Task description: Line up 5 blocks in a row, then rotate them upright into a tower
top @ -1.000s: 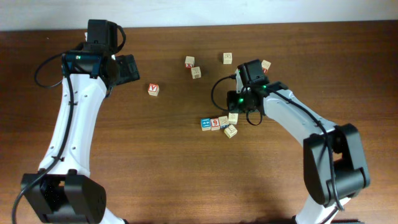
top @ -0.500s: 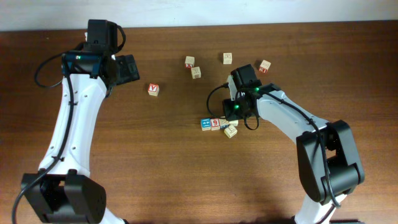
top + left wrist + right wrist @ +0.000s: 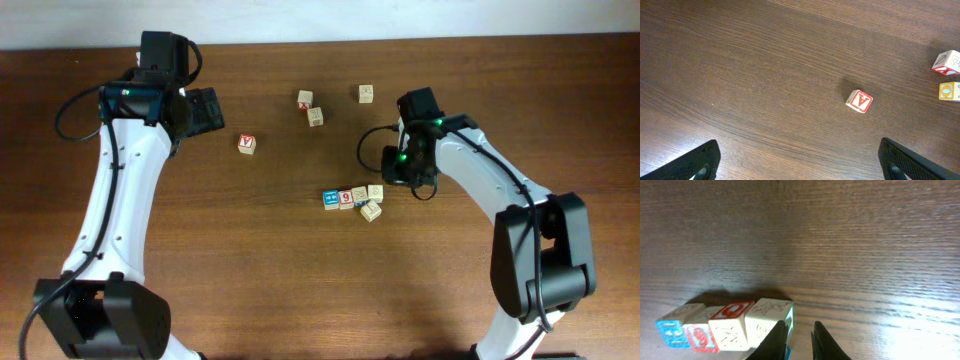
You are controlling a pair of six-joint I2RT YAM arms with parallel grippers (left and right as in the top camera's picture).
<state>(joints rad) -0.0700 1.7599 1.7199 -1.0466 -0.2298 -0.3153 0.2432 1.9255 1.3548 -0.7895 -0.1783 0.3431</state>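
Note:
The blocks lie in a short row at mid-table: a blue-faced block (image 3: 329, 199), a red "9" block (image 3: 345, 198), and two pale blocks (image 3: 359, 194) (image 3: 375, 192). A fifth block (image 3: 371, 211) sits just below the row. My right gripper (image 3: 392, 175) hovers low by the row's right end. In the right wrist view the right gripper (image 3: 800, 340) shows only a narrow gap, nothing in it, its left finger clear of the end block (image 3: 767, 320). My left gripper (image 3: 205, 110) is far off at the upper left, wide open and empty (image 3: 805, 167).
A red-lettered cube (image 3: 247, 144) (image 3: 859, 101) lies alone left of centre. Three more cubes (image 3: 305, 99) (image 3: 315, 116) (image 3: 366, 93) sit near the far side. Two of them show at the left wrist view's right edge (image 3: 947, 62) (image 3: 949, 91).
The right arm swung left over the row of blocks, then back to the right, and now covers a cube at the upper right. The left arm has not moved.

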